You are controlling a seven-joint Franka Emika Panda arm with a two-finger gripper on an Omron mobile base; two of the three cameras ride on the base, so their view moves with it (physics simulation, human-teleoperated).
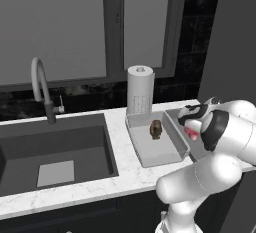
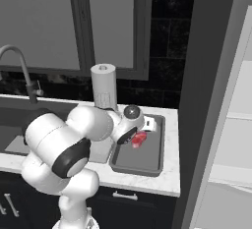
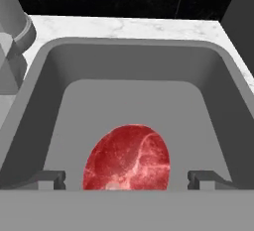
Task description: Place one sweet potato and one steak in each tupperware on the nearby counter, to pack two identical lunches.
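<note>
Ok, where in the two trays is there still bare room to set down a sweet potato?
The darker tupperware is bare across its near half, between the red steak and its front wall. The lighter tupperware is free in front of the brown steak. The far end of the darker one is crowded, with the gripper over the steak.

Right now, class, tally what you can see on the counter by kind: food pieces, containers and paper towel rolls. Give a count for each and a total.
Steak pieces: 2, one red, one dark brown
Tupperware trays: 2, lighter, darker
Paper towel rolls: 1
Total: 5
</note>
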